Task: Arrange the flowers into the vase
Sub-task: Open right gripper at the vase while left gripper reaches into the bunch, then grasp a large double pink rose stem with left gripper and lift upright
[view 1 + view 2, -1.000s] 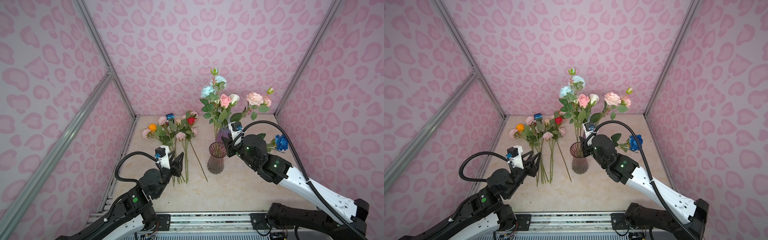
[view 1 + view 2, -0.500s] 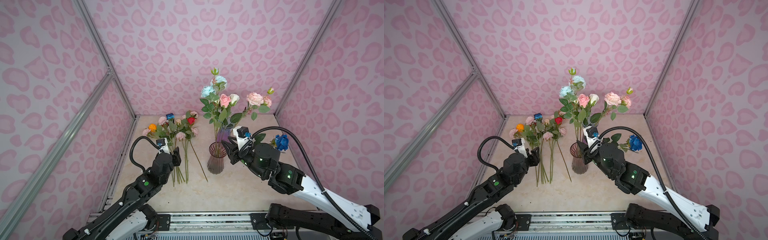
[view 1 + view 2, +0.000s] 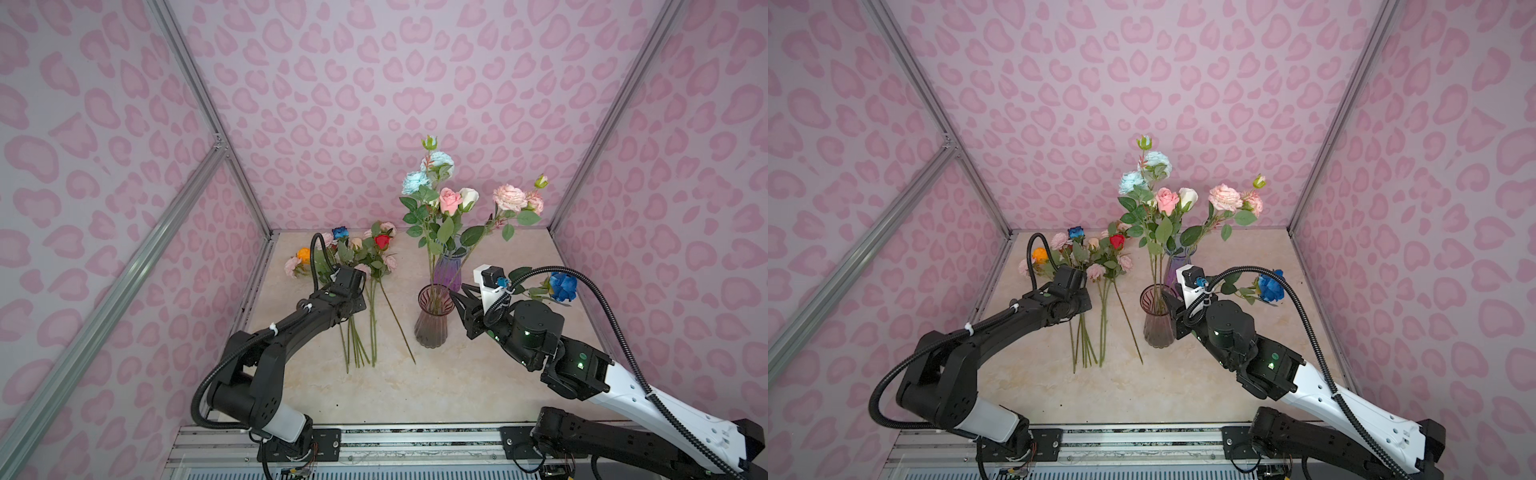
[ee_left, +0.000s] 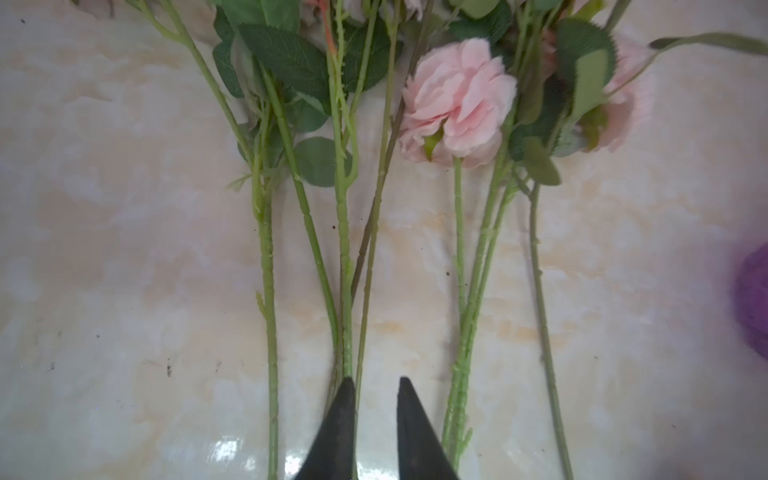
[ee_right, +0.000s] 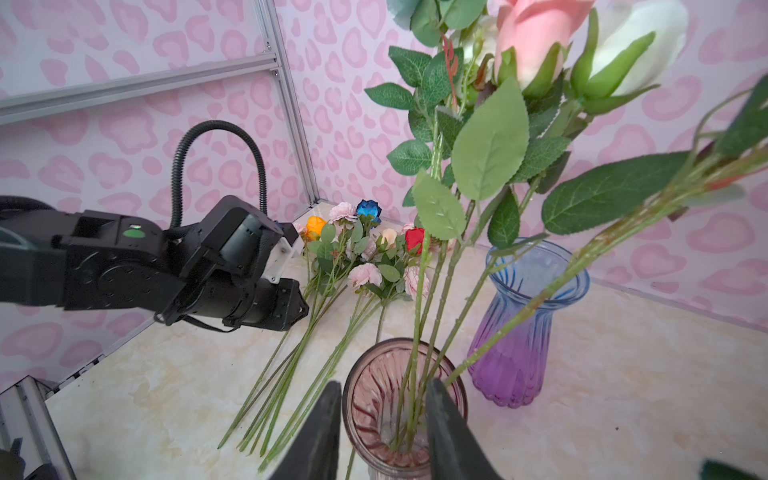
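Left claw [image 4: 376, 384]: tips nearly together, low over stems of the loose flowers [image 3: 376, 264] lying on the tabletop [image 3: 457, 386]; cannot tell whether a stem is pinched. Right claw [image 5: 383, 382]: spread, tips at the rim of the pink vase [image 3: 430, 328], several stems standing in it.

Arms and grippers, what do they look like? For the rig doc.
Left arm and right arm: black jointed links, white near the base. Black corrugated hose loops to each wrist. Green lights on joints; white zip ties on the left. Left gripper and right gripper: black pointed fingers.
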